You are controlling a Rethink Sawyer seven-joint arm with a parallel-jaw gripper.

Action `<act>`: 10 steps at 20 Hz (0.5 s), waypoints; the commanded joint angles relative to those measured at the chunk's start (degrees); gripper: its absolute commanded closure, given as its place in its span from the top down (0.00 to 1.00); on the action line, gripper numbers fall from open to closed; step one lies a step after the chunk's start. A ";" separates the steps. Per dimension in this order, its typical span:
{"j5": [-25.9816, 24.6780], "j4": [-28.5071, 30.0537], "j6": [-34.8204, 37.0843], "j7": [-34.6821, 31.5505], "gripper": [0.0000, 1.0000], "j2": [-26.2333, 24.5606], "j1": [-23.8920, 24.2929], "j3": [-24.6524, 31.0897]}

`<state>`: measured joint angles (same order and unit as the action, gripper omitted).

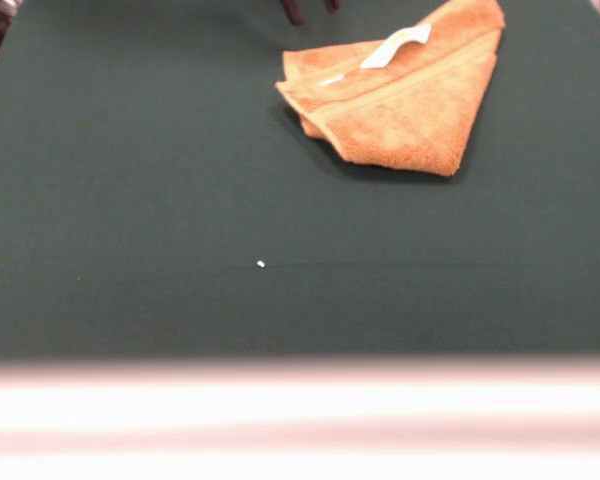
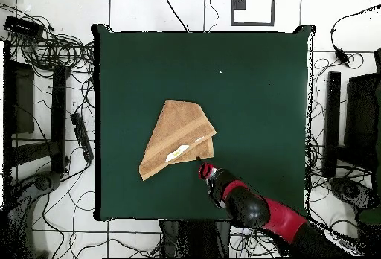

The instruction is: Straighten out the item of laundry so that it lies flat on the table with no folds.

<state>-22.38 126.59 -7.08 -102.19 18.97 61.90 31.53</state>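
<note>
towel (image 1: 400,100): lying folded into a rough triangle on the table (image 1: 130,200), way closer to the robot's edge than the pale front edge
label (image 1: 396,45): white tag showing on top
gripper (image 1: 310,8): hanging just off the towel's robot-side edge; honestly can't tell if it's gaping or closed

Orange-tan towel (image 1: 400,105) folded into a triangle, white label up, at the green table's (image 1: 130,200) far side

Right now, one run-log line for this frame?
towel: folded into a triangle, white label up | gripper: at towel's edge nearest robot, grip state unclear | table: green cloth | status: not yet flat
</note>
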 commanded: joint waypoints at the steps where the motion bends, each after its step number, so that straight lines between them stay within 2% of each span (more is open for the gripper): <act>1: -1.95 1.71 -6.40 -9.97 1.00 0.55 -0.13 -1.00; 10: -1.66 1.27 -6.11 -9.47 1.00 0.34 0.32 -0.45</act>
<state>-23.81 129.67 -11.03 -102.19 18.99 63.82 31.17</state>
